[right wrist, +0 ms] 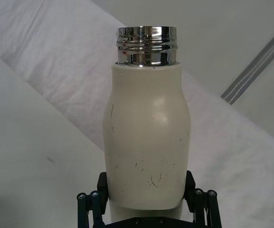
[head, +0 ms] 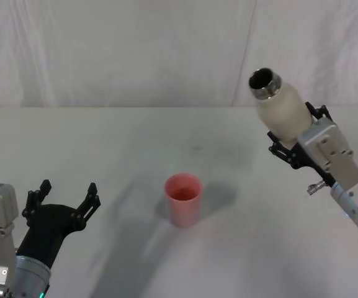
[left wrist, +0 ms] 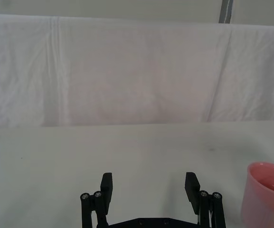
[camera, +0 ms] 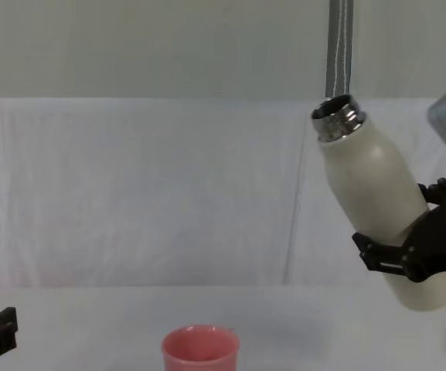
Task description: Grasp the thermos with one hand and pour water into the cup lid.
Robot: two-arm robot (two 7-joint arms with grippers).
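Thermos point(head: 281, 107) lifted clear of the table point(head: 129, 143), tilted, clamped in my right gripper point(head: 296, 139), well right of the cup lid; grasp done, pouring not begun; my left gripper point(head: 64, 200) rests wide, empty.

Count: 1 bottle point(head: 282, 109), cream-white with steel neck. 1 pink cup point(head: 183, 199) lid. 2 black grippers: left gripper point(head: 66, 199) and right gripper point(head: 298, 138). 1 white table point(head: 135, 143). 1 white cloth backdrop point(head: 116, 49).
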